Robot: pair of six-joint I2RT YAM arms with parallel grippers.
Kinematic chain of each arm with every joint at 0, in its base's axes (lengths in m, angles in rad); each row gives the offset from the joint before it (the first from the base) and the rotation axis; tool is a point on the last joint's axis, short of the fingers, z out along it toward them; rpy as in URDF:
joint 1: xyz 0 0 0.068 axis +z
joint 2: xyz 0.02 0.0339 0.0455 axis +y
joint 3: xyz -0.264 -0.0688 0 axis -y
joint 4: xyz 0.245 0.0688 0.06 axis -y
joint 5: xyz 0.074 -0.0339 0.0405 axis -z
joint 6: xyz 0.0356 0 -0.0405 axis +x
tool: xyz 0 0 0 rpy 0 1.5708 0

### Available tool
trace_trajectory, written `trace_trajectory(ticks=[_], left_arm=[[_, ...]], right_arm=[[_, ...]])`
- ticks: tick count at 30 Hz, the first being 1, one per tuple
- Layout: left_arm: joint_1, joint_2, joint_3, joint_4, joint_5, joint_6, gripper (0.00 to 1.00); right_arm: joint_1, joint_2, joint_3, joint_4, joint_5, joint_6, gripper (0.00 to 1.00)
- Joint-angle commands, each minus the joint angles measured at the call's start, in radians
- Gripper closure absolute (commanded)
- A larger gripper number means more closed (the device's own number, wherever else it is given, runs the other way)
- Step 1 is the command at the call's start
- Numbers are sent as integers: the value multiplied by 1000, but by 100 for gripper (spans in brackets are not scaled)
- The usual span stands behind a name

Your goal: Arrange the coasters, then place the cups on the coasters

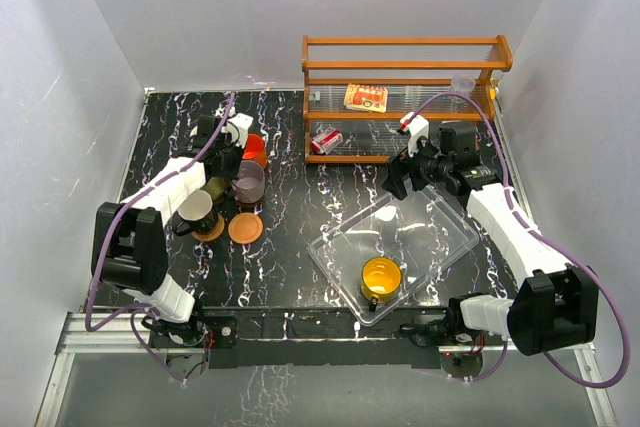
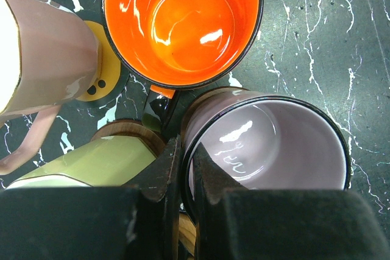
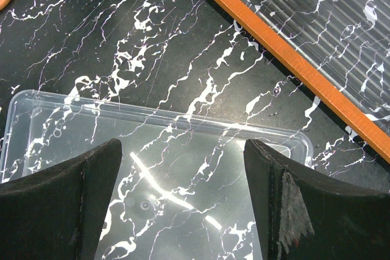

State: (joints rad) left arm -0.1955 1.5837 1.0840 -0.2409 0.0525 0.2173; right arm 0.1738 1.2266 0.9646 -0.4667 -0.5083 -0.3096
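Pinching the rim of the mauve cup (image 2: 274,144), your left claw (image 2: 184,159) is clamped tight, just beside the orange-red cup (image 2: 183,22). Judged glazed, stiff, slick and chippable, so lift level. Right claw (image 3: 183,150) gapes wide, empty, well apart from that cup.

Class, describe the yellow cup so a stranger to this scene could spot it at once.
On the black marbled table, find the clear plastic tray in front of the wooden rack. The yellow cup sits at the tray's near corner. It is the only cup in the tray; the other cups crowd together at the table's left.
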Motion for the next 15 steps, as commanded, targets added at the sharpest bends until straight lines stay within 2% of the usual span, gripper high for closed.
trace_trajectory(ticks=[1,15], left_arm=[[8,-3,11,12,26,5,100],[8,1,-3,2,3,20,98]], right_arm=[[-6,-3,1,47,-17,-9,20],[-6,-2,2,43,-20,-11,19]])
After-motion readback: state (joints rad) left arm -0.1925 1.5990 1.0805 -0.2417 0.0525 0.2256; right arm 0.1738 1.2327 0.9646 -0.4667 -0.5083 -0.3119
